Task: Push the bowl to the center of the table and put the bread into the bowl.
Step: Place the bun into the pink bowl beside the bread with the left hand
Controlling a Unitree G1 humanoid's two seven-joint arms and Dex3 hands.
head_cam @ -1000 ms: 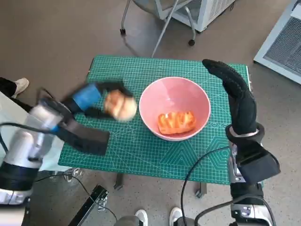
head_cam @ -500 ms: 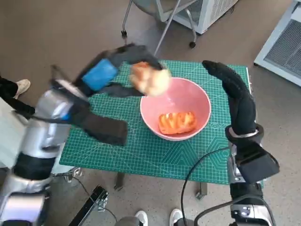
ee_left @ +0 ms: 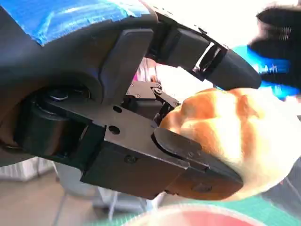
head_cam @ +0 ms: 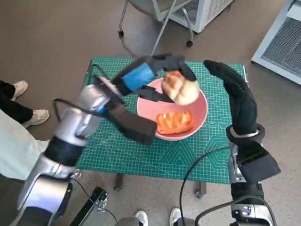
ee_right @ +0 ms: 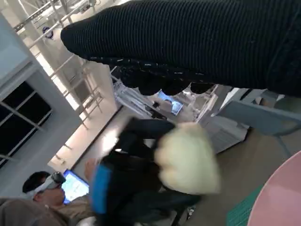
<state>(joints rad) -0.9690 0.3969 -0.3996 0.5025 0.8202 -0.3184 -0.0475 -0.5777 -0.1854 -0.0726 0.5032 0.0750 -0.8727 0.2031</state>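
A pink bowl (head_cam: 199,111) stands near the middle of the green cutting mat (head_cam: 155,157). An orange-glazed bread (head_cam: 175,122) lies inside it. My left hand (head_cam: 155,75) holds a pale round bread roll (head_cam: 179,88) above the bowl's far side. In the left wrist view the black fingers (ee_left: 197,175) clamp the roll (ee_left: 235,132), with the bowl's rim (ee_left: 188,217) just below. My right hand (head_cam: 237,94) hovers over the mat's right edge with its fingers stretched out, holding nothing. The right wrist view shows the roll (ee_right: 188,160) in the left hand (ee_right: 122,188) and the bowl's edge (ee_right: 282,188).
A chair's metal legs (head_cam: 160,28) and a white cabinet on castors (head_cam: 202,14) stand beyond the table. A person's shoes (head_cam: 26,101) are on the floor at the left. A person wearing a headset (ee_right: 40,186) shows in the right wrist view. A black cable (head_cam: 197,165) crosses the mat's near right.
My left hand has carried the roll up from the mat's left side and rightward until it hangs over the bowl. The right hand and the bowl have stayed where they were.
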